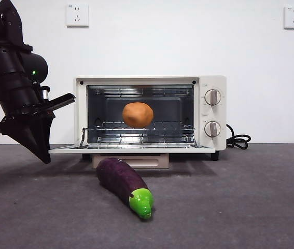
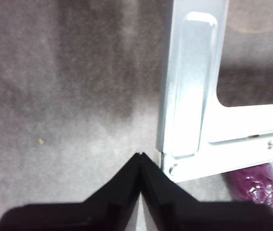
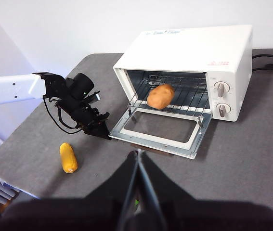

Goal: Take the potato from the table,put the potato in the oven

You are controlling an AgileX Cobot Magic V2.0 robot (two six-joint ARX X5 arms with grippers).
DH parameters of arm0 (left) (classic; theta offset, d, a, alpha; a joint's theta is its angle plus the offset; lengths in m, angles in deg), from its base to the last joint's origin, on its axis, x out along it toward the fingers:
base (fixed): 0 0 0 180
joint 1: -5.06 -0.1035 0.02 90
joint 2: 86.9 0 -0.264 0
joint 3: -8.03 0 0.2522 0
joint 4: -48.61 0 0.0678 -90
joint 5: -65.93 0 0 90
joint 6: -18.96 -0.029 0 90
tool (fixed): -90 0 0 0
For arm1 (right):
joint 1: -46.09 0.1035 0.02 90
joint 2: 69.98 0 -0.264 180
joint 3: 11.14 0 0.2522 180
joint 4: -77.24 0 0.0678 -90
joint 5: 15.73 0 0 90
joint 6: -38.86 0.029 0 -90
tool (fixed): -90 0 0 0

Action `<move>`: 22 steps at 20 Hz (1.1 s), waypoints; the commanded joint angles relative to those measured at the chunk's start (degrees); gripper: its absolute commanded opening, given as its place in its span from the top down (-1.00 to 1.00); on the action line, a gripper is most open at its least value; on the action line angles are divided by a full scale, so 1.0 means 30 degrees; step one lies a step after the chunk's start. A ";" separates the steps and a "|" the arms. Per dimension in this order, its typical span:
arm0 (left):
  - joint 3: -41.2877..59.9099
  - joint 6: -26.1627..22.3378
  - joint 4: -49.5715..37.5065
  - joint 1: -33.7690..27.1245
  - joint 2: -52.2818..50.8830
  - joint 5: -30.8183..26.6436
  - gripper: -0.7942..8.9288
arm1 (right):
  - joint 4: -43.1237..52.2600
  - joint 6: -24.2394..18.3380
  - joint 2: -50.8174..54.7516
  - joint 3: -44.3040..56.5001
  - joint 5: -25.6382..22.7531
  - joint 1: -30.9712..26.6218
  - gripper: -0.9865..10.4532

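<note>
Oven (image 1: pixel 150 115) rack: potato (image 1: pixel 138 114) lying crosswise (door-parallel).

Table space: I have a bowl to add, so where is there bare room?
The table is bare right of the eggplant, in front of the knobs and cord. It is crowded left of the open oven door, where the left gripper sits shut at its corner, with a corn cob nearby.

An orange-brown potato (image 1: pixel 138 114) sits in the cream-white oven (image 1: pixel 147 116), a purple eggplant (image 1: pixel 122 179) with bright green tip lies on the mottled dark grey table (image 1: pixel 250 202), beside black grippers.
</note>
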 commanded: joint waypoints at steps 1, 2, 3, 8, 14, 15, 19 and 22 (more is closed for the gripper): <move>0.0080 0.0270 -0.0189 0.0328 0.0299 0.0488 0.85 | -0.0437 0.0189 0.0015 0.0102 -0.0022 0.0015 0.83; 0.0080 0.0277 -0.0233 0.0379 0.0299 0.0597 0.85 | -0.0437 0.0189 0.0015 0.0102 -0.0015 0.0022 0.83; 0.0080 0.0284 -0.0255 0.0386 0.0299 0.0845 0.85 | -0.0437 0.0189 0.0015 0.0102 -0.0015 0.0022 0.83; 0.0080 0.1064 -0.0816 0.0372 0.0299 0.2339 0.85 | -0.0437 0.0226 0.0015 0.0102 0.0000 0.0022 0.83; 0.0073 0.1676 -0.1464 0.0299 0.0277 0.3985 0.85 | -0.0437 0.0641 0.0015 0.0102 0.0058 0.0022 0.83; 0.0073 0.1668 -0.1406 0.0299 0.0262 0.3978 0.85 | -0.0437 0.0634 0.0015 0.0102 0.0058 0.0022 0.83; 0.0073 0.1661 -0.1304 0.0255 0.0109 0.4051 0.85 | -0.0437 0.0641 0.0015 0.0102 0.0058 0.0022 0.83; 0.0073 0.1632 -0.1384 0.0036 -0.0211 0.4503 0.85 | -0.0437 0.0641 0.0015 0.0102 0.0058 0.0022 0.83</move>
